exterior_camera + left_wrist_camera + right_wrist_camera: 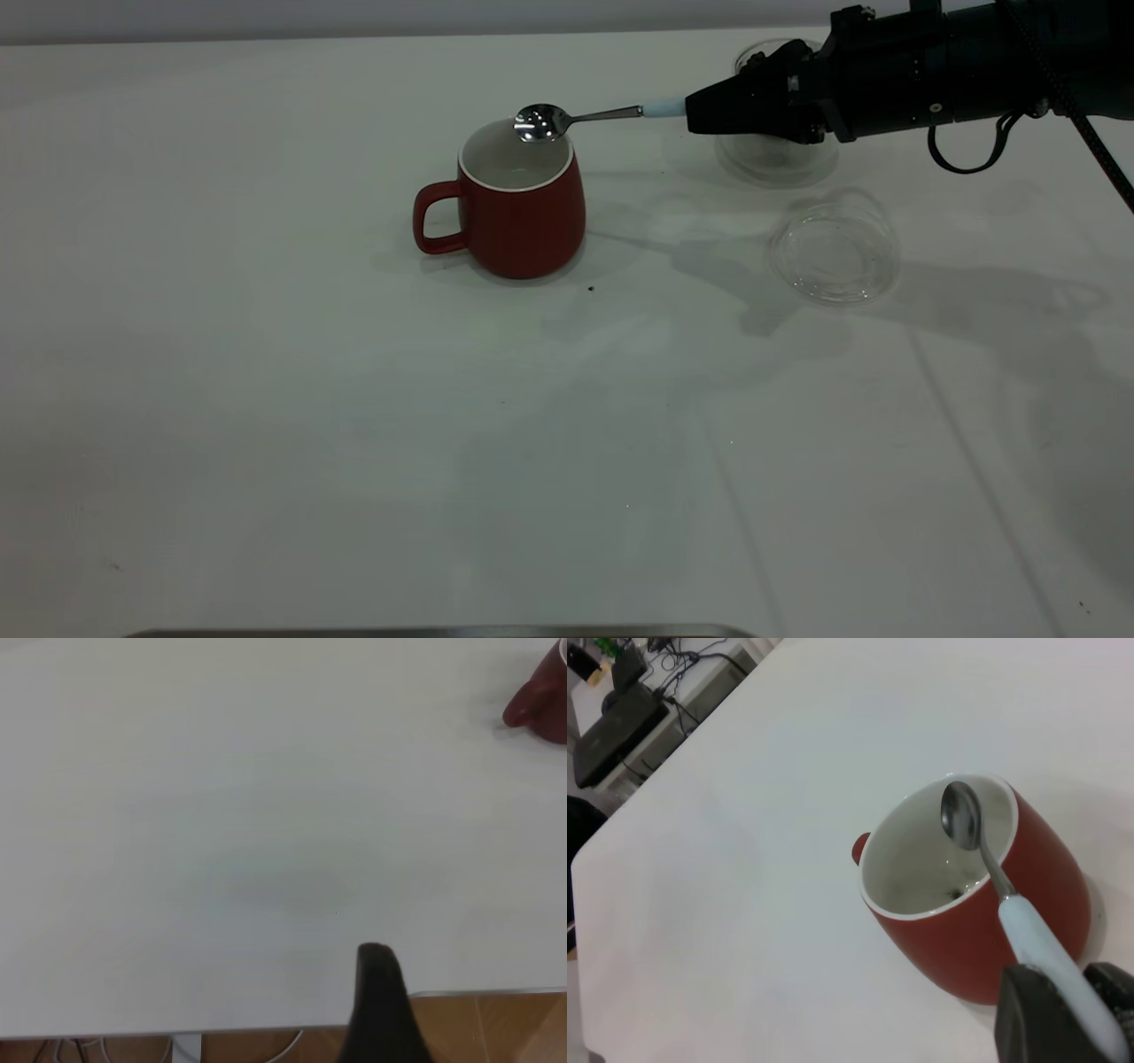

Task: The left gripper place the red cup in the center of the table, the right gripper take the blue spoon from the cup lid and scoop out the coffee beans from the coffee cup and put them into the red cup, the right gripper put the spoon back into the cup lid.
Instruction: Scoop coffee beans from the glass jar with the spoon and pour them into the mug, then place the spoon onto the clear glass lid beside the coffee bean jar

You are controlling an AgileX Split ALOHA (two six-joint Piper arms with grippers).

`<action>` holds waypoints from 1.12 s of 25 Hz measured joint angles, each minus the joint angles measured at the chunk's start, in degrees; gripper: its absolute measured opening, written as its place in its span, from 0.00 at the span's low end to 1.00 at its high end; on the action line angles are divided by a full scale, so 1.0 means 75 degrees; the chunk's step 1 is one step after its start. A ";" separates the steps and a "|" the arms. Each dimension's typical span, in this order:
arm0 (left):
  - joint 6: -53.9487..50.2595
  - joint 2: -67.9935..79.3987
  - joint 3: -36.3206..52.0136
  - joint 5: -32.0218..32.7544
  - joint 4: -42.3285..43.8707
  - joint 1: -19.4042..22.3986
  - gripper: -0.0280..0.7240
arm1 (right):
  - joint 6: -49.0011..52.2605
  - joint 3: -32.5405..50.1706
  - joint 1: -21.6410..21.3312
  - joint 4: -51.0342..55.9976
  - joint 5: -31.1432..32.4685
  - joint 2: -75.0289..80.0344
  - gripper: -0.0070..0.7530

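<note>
The red cup [514, 208] stands upright mid-table, handle toward the left. My right gripper [700, 111] is shut on the pale blue handle of the spoon [542, 121], whose bowl hangs empty over the cup's far rim. In the right wrist view the spoon [963, 815] is above the cup's white inside [921, 873], with a few dark bits at the bottom. The clear coffee cup [775, 158] sits behind the right gripper, partly hidden. The clear cup lid [833, 250] lies empty on the table. My left gripper [434, 1019] is parked at the table edge, open and empty.
A small dark bean [591, 288] lies on the table just in front of the red cup. The table edge and wooden floor [496, 1028] show in the left wrist view. A metal edge [443, 632] runs along the table's front.
</note>
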 joint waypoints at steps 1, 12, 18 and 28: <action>0.0000 0.0000 0.0000 0.0000 0.0000 0.0000 0.82 | 0.0014 0.0000 0.0000 0.0000 0.0000 0.0000 0.16; 0.0000 0.0000 0.0000 0.0000 0.0000 0.0000 0.82 | 0.3745 0.0377 -0.0212 -0.0178 0.0150 -0.1157 0.16; 0.0060 0.0000 0.0000 0.0000 0.0000 0.0000 0.82 | 0.4929 0.1929 -0.1117 -0.0062 -0.0129 -0.2074 0.16; 0.0060 0.0000 0.0000 0.0000 0.0000 0.0000 0.82 | 0.5018 0.3571 -0.2658 0.0033 -0.0849 -0.2407 0.16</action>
